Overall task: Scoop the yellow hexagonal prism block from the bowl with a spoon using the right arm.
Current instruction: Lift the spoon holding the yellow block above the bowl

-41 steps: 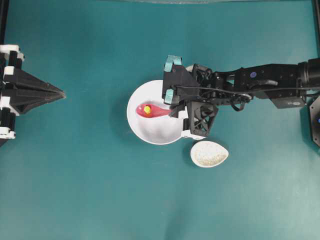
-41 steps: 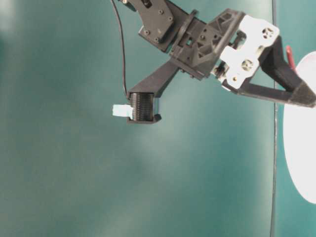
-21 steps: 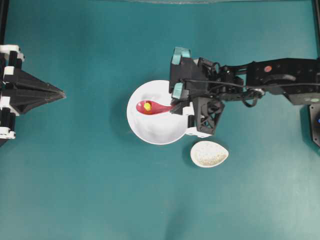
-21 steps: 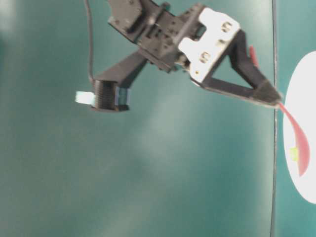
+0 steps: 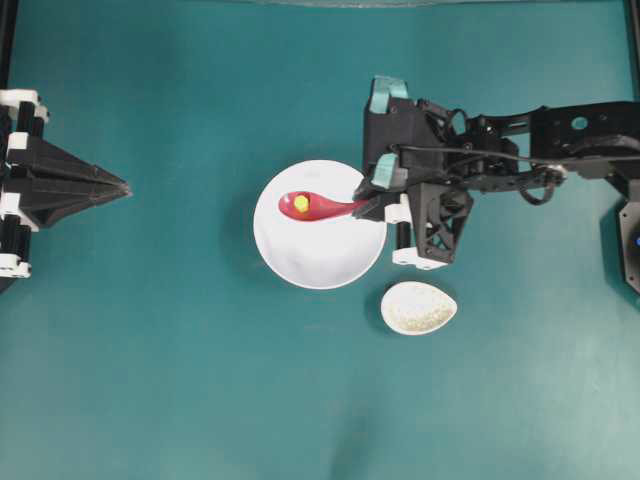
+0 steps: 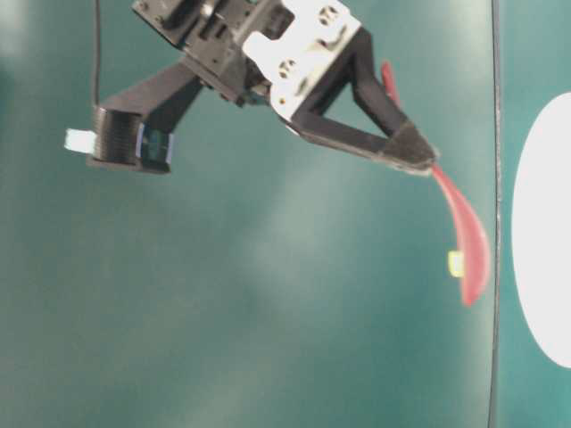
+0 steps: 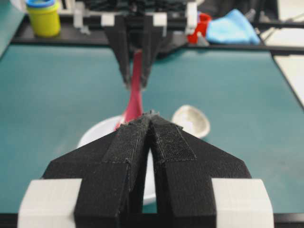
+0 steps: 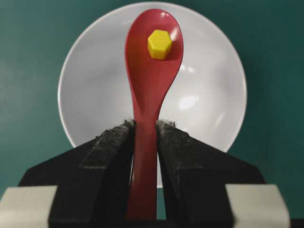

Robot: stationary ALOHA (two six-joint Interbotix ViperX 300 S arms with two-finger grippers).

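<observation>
My right gripper [image 5: 372, 205] is shut on the handle of the pink-red spoon [image 5: 320, 207], held level above the white bowl [image 5: 300, 262]. The yellow hexagonal prism block [image 5: 301, 203] lies in the spoon's scoop. In the right wrist view the block [image 8: 159, 44] rests near the tip of the spoon [image 8: 152, 80], over the bowl [image 8: 95, 95], with the gripper [image 8: 145, 124] clamping the handle. The table-level view shows the spoon [image 6: 468, 241] clear of the bowl [image 6: 544, 232]. My left gripper [image 5: 125, 188] sits shut and holds nothing at the far left.
A small speckled beige spoon rest [image 5: 418, 307] lies just right of the bowl's near side, under the right wrist. Beyond the table's far edge, the left wrist view shows a yellow tub with a blue lid [image 7: 43, 16] and a blue cloth [image 7: 232, 27].
The right gripper has lifted the spoon with the yellow block out of the bowl and drawn back to the right. The left arm has not moved.
</observation>
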